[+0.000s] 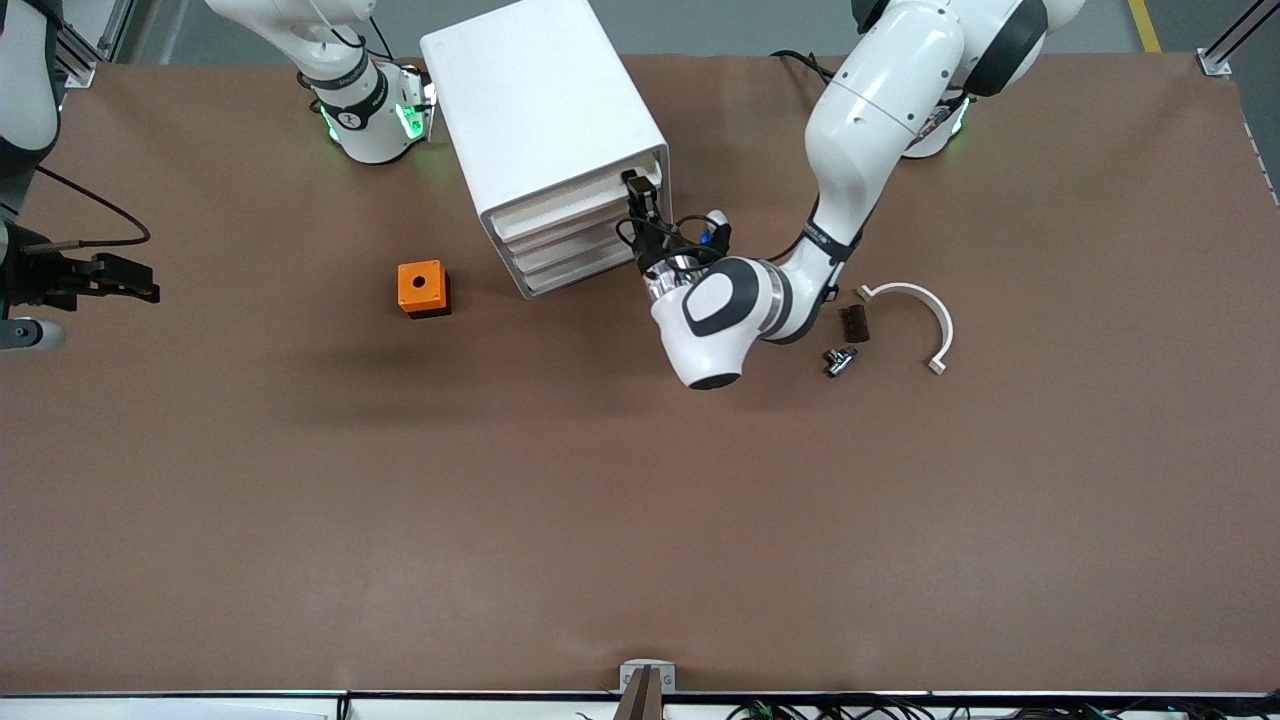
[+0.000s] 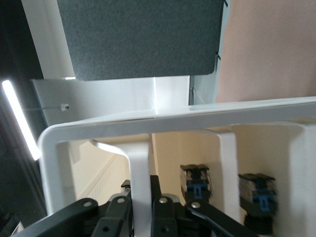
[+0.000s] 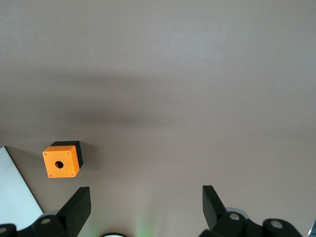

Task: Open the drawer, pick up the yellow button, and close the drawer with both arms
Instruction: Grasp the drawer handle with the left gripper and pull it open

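The white cabinet [image 1: 545, 110] stands toward the robots' end of the table. My left gripper [image 1: 640, 197] is at the top drawer [image 1: 575, 203], at the corner toward the left arm's end. In the left wrist view the gripper [image 2: 140, 192] is shut on a white upright rib [image 2: 139, 168] of the drawer's front frame [image 2: 173, 121]. Two black parts with blue bits [image 2: 195, 180] lie in separate compartments; no orange-yellow cap shows. My right gripper [image 1: 125, 280] waits open and empty in the air at the right arm's end of the table, and its right wrist view [image 3: 146, 202] shows both fingers spread.
An orange cube with a hole [image 1: 422, 288] sits beside the cabinet toward the right arm's end and also shows in the right wrist view [image 3: 61, 160]. A white curved piece [image 1: 941, 311], a dark brown block [image 1: 853, 322] and a small black-silver part [image 1: 838, 360] lie beside the left arm's wrist.
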Robot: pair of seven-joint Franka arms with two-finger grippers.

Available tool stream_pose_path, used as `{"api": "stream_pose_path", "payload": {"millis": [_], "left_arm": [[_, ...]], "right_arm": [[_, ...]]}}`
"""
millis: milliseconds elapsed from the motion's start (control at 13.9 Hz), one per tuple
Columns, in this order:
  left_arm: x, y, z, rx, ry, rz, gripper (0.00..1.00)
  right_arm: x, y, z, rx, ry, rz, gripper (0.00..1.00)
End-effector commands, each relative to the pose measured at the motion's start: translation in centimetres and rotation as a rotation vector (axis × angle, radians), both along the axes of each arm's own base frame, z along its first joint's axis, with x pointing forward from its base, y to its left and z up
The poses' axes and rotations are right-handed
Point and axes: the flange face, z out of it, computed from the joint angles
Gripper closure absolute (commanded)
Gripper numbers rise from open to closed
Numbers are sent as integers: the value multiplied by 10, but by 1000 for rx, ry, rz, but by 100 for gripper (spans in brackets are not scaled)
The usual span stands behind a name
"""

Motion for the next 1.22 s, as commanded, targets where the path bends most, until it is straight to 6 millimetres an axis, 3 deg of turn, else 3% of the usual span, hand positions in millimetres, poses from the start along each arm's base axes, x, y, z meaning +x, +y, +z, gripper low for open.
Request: {"api": "stream_pose_path", "payload": {"millis": [0, 288, 576, 720, 792, 936, 1152], "left_arm": [[38, 30, -1, -45, 13, 103, 91], [77, 69, 2, -54, 9, 199, 91], [98, 97, 2, -53, 7, 251, 91], [101, 102, 2, -51, 5, 259, 90], [102, 102, 1, -51, 1, 262, 78], [101, 101, 3, -74, -9, 259, 39], [113, 104, 19, -302, -155, 255, 9]], "right_arm": [[0, 0, 9, -10, -2, 6, 0], [-2, 10, 11, 5, 1, -20, 0], [-7, 25, 6, 88, 42, -274, 0], [-7, 37, 6, 93, 53, -307, 0], [-7, 39, 6, 106, 54, -316, 0], [-8, 48, 9, 99, 53, -361, 0], [-9, 66, 11, 95, 54, -404, 0]]}}
